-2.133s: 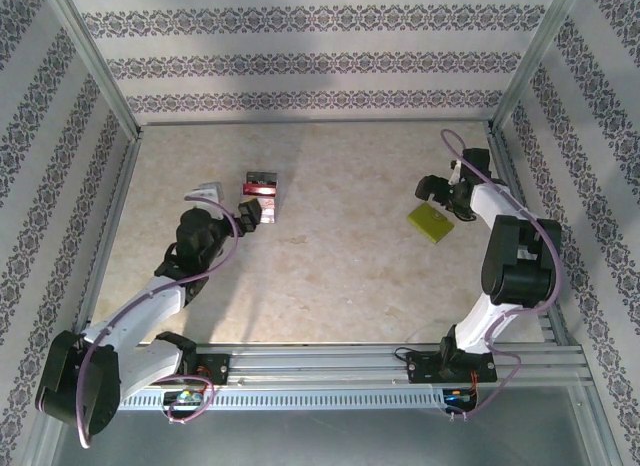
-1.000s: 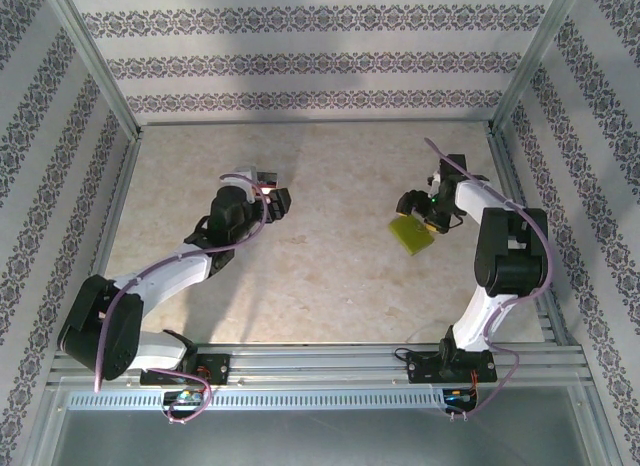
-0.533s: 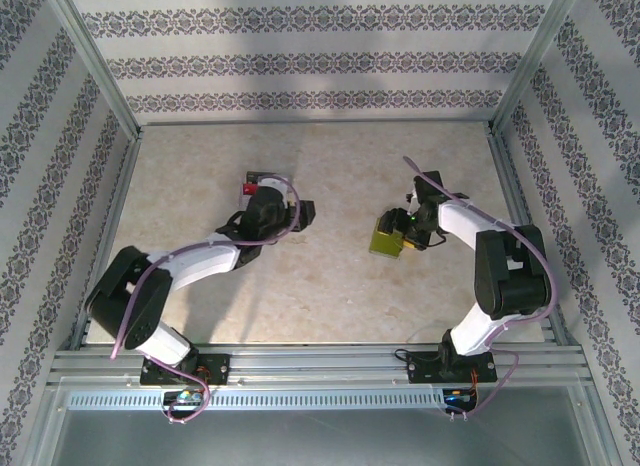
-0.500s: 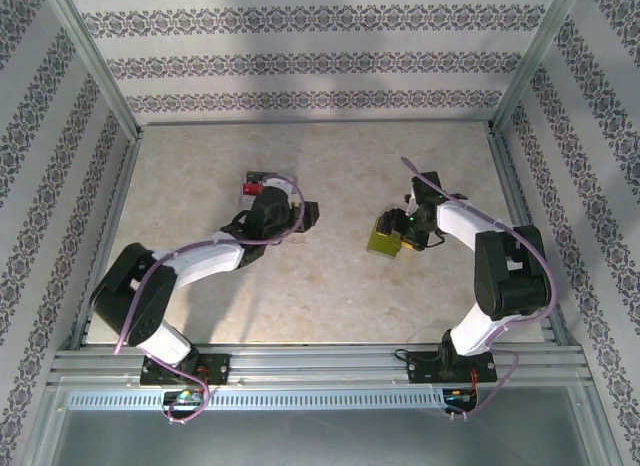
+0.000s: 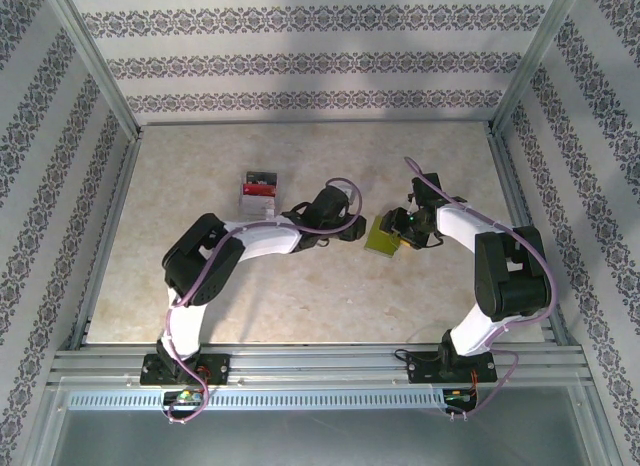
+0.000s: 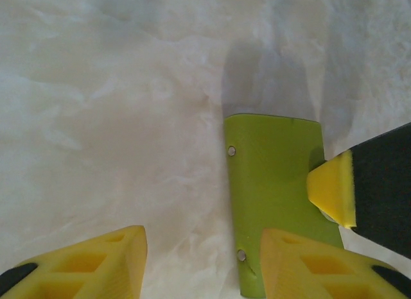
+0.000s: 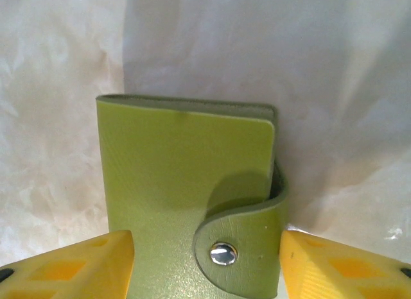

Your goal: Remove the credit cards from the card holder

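Right gripper [image 7: 207, 240] is pinching the green card holder [image 7: 173, 170] by its edges while left gripper [image 6: 202, 235], fingers spread, is hovering beside it.

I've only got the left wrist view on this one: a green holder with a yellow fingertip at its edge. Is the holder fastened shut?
Observer: Yes. The right wrist view shows the green card holder with its strap wrapped round the edge and snapped.
Operator: Whose fingertip is that?
Observer: The right hand, which straddles the holder edge to edge.
Operator: Any cards out?
Observer: No. The top view shows a red, black and white box lying on the table, apart from the left hand.
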Robot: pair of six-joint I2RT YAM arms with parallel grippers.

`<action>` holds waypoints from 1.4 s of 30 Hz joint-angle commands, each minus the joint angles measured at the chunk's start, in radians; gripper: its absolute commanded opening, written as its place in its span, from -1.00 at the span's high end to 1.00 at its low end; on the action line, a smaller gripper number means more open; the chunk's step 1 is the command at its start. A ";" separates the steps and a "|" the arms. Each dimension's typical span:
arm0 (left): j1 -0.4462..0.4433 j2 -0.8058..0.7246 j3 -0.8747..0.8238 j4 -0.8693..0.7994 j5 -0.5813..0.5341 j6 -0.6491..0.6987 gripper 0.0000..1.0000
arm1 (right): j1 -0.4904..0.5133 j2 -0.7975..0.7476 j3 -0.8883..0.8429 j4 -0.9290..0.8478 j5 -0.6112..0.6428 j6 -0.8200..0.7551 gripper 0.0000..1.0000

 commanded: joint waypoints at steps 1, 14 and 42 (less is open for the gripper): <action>-0.011 0.049 0.068 -0.092 0.063 0.018 0.02 | -0.016 -0.013 -0.024 0.041 0.027 0.034 -0.20; -0.032 0.205 0.222 -0.137 0.155 -0.008 0.22 | -0.040 0.032 -0.053 0.119 -0.044 0.067 -0.02; -0.010 0.019 -0.010 0.045 0.091 -0.075 1.00 | 0.069 0.081 -0.044 0.249 -0.174 0.136 0.03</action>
